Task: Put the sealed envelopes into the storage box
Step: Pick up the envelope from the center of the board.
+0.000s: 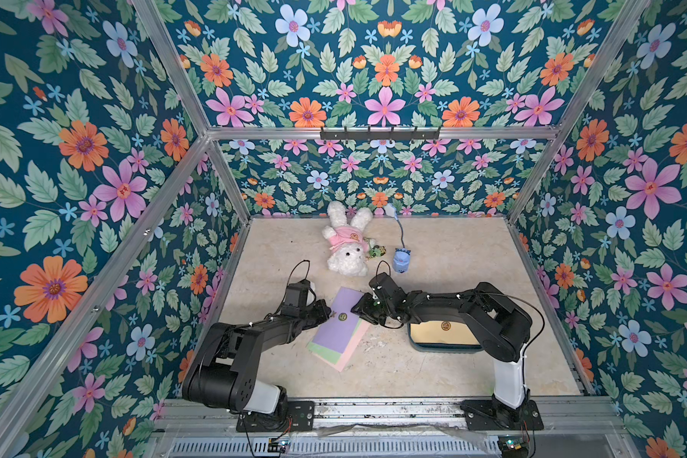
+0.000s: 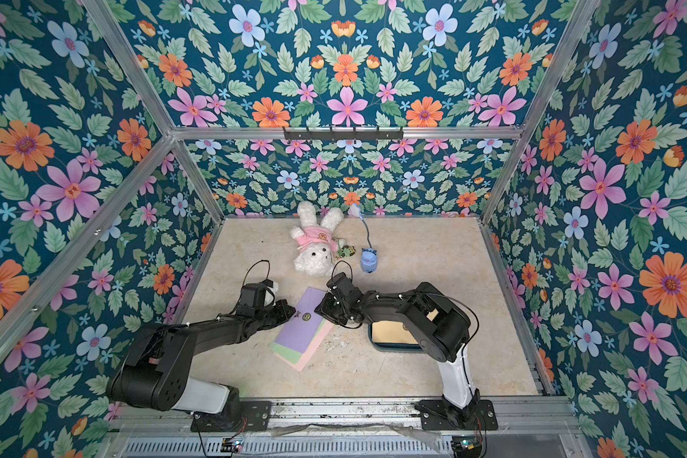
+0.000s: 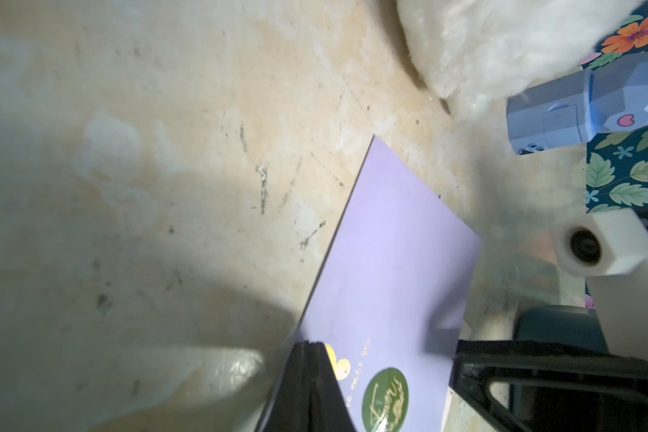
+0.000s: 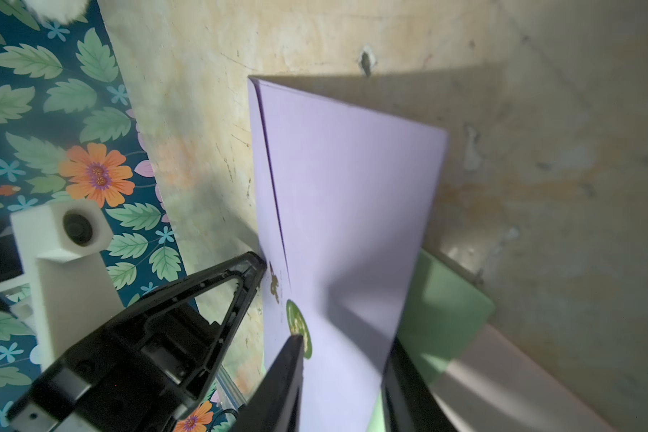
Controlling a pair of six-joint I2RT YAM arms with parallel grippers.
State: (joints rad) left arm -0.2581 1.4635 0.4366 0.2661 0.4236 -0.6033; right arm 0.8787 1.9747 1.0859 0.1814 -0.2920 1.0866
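Two grippers at lilac envelope (image 1: 340,333) | left gripper (image 3: 307,346) pinched closed on its edge | right gripper (image 4: 343,348) jaws apart, straddling it | we see it atop stack (image 1: 350,349), near box (image 1: 441,350) holding cream envelope (image 1: 433,333).

No wording could be read. A green round seal (image 3: 385,400) on the lilac envelope (image 3: 390,262) carried gold script too blurred to make out, as did a gold line (image 3: 358,368) beside it. Beyond the envelope, a light-blue toy (image 3: 562,116) bore a pink heart (image 3: 624,120).
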